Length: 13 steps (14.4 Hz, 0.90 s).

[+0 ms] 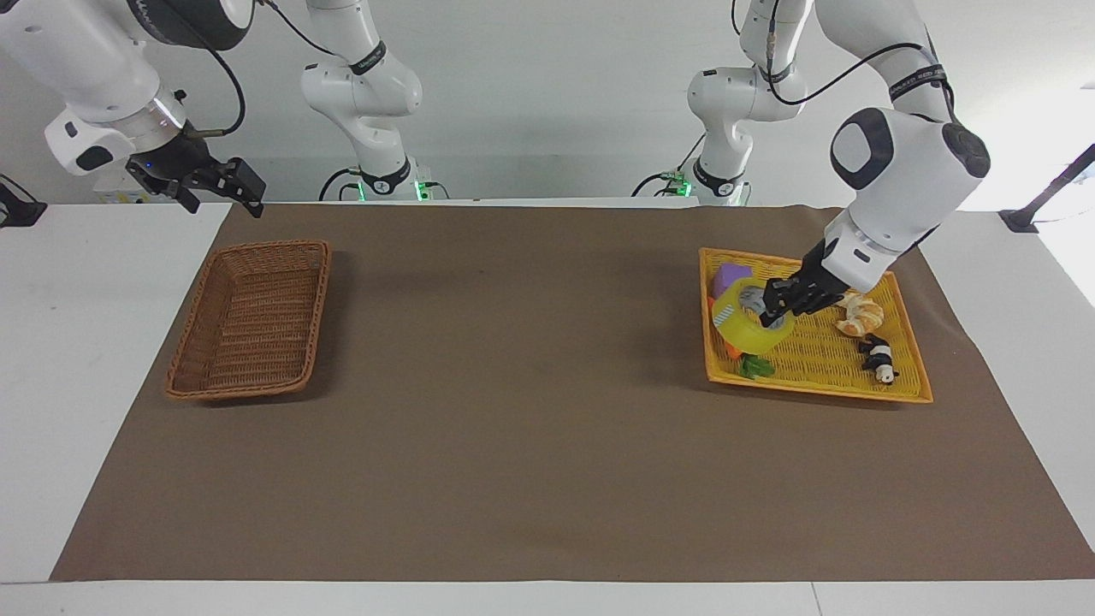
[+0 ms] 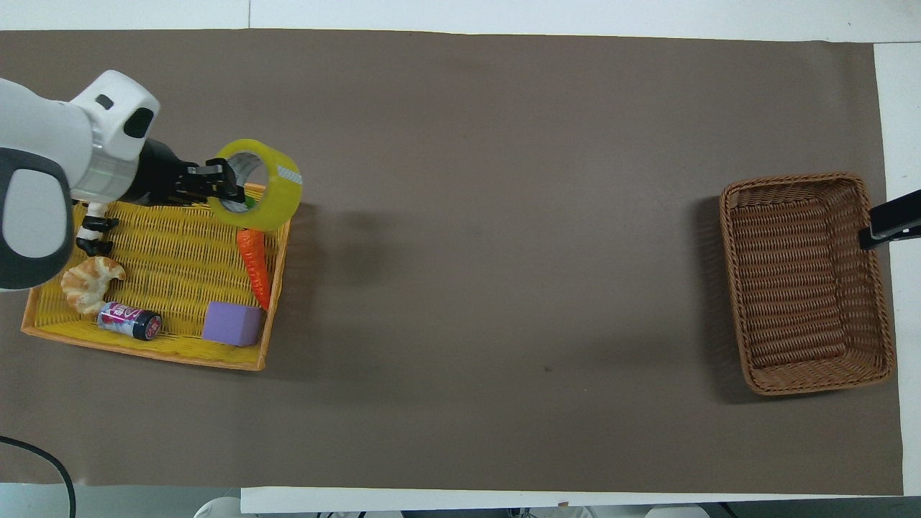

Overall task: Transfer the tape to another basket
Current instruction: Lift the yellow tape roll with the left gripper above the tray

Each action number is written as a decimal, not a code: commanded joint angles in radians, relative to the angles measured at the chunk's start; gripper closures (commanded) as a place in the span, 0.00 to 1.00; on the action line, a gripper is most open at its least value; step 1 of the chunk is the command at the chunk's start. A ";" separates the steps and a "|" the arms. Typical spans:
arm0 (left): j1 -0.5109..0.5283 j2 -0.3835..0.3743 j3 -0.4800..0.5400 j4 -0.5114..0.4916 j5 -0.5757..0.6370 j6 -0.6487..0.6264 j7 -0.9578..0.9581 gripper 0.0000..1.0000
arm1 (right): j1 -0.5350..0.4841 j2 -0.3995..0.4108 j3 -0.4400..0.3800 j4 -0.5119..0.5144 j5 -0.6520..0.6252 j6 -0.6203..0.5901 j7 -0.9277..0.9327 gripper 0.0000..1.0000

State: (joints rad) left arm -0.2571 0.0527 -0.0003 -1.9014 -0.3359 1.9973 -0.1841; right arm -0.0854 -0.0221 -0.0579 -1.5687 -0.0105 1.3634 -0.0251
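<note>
The tape (image 1: 749,325), a wide yellow roll, hangs tilted in my left gripper (image 1: 774,308), which is shut on its wall with one finger inside the core. It is raised over the yellow tray (image 1: 813,389), above the edge that faces the table's middle. In the overhead view the tape (image 2: 260,184) and the left gripper (image 2: 227,185) cover the carrot's leaves. The brown wicker basket (image 1: 316,308) stands with nothing in it at the right arm's end of the table, also in the overhead view (image 2: 734,288). My right gripper (image 1: 218,190) waits raised beside that basket.
The yellow tray (image 2: 144,352) holds a carrot (image 2: 253,266), a purple block (image 2: 232,324), a croissant (image 2: 90,282), a small can (image 2: 129,321) and a panda toy (image 1: 879,358). A brown mat (image 1: 530,385) lies between the tray and the basket.
</note>
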 commanded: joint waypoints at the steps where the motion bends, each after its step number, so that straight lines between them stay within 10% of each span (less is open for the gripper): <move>1: -0.161 0.018 0.014 0.034 -0.011 0.070 -0.186 1.00 | -0.008 -0.022 0.004 -0.025 0.003 0.008 -0.018 0.00; 13: -0.203 0.024 0.014 0.044 -0.057 0.049 -0.204 1.00 | -0.004 -0.024 0.010 -0.025 0.024 -0.018 -0.115 0.00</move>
State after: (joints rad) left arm -0.4603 0.0662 0.0116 -1.8885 -0.3734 2.0801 -0.4046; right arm -0.0840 -0.0226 -0.0503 -1.5690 -0.0073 1.3512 -0.0591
